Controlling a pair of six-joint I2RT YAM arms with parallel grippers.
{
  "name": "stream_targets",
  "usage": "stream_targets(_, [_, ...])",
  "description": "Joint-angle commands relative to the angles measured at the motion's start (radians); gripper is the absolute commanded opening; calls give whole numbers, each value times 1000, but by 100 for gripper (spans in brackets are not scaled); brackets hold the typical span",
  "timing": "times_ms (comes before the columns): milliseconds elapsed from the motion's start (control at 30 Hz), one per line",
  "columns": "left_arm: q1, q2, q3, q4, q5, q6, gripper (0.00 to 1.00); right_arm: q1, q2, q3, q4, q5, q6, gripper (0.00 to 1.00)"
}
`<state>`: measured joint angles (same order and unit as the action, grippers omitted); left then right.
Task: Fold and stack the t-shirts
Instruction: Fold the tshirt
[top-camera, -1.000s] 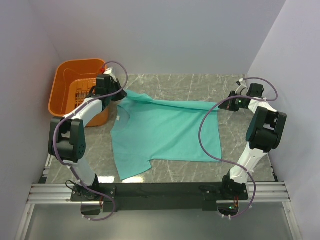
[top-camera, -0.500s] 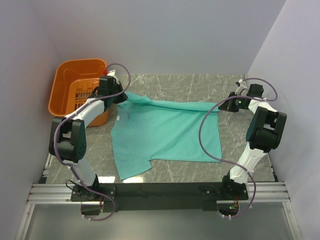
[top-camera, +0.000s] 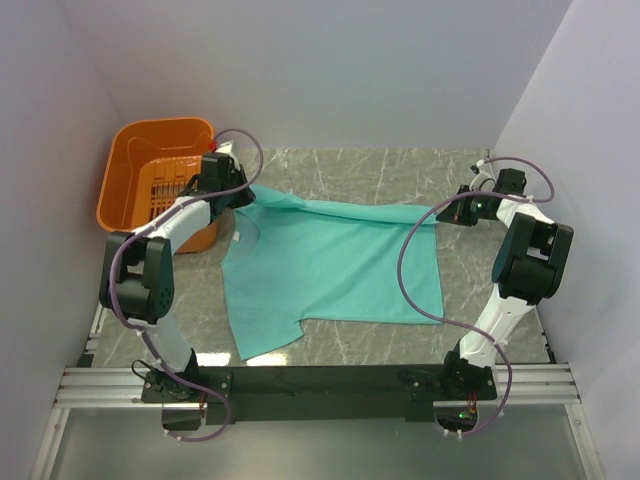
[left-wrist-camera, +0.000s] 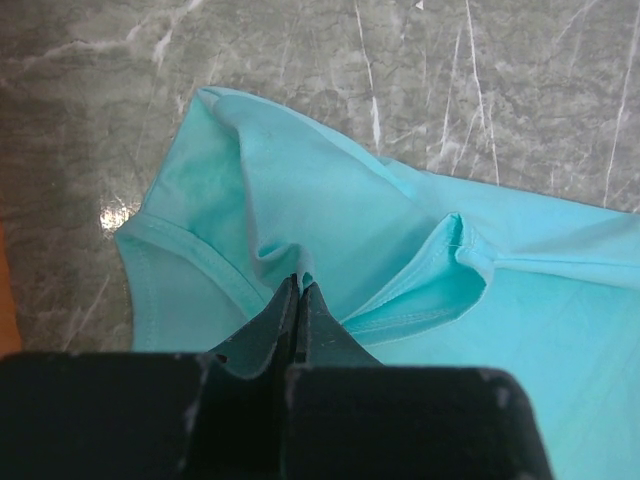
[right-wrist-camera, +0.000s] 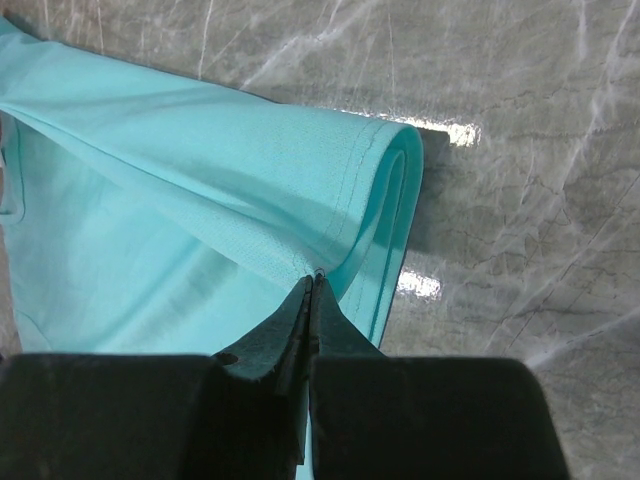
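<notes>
A teal t-shirt (top-camera: 330, 265) lies spread on the marble table, its far edge lifted between the two arms. My left gripper (top-camera: 243, 192) is shut on the shirt's far left corner by a sleeve, and the pinched cloth shows in the left wrist view (left-wrist-camera: 300, 278). My right gripper (top-camera: 440, 213) is shut on the far right hem corner, where the cloth folds over in the right wrist view (right-wrist-camera: 314, 274). The near sleeve (top-camera: 262, 335) rests flat on the table.
An orange plastic basket (top-camera: 130, 160) stands at the back left, just beside my left arm. White walls close in on both sides and the back. The marble table (top-camera: 380, 165) shows bare behind the shirt. A metal rail (top-camera: 320, 385) runs along the near edge.
My left gripper has barely moved with the shirt corner. The right gripper and the rest of the shirt have barely moved.
</notes>
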<state>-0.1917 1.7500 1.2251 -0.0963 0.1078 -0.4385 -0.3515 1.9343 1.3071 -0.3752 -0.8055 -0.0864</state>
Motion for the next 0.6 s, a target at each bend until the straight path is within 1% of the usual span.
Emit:
stream_targets(0, [-5, 9, 28, -6, -13, 18, 0, -1, 11, 32, -8, -3, -18, 0])
stream_targets(433, [-6, 34, 44, -26, -25, 50, 1, -3, -6, 4, -25, -17, -53, 0])
stream_targets(467, [-8, 26, 40, -31, -23, 56, 1, -4, -8, 4, -36, -17, -62, 4])
stream_targets(533, [-18, 11, 27, -37, -25, 73, 17, -10, -14, 9, -73, -27, -94, 14])
stream_targets(567, [-25, -15, 21, -31, -31, 78, 26, -12, -21, 4, -77, -32, -102, 23])
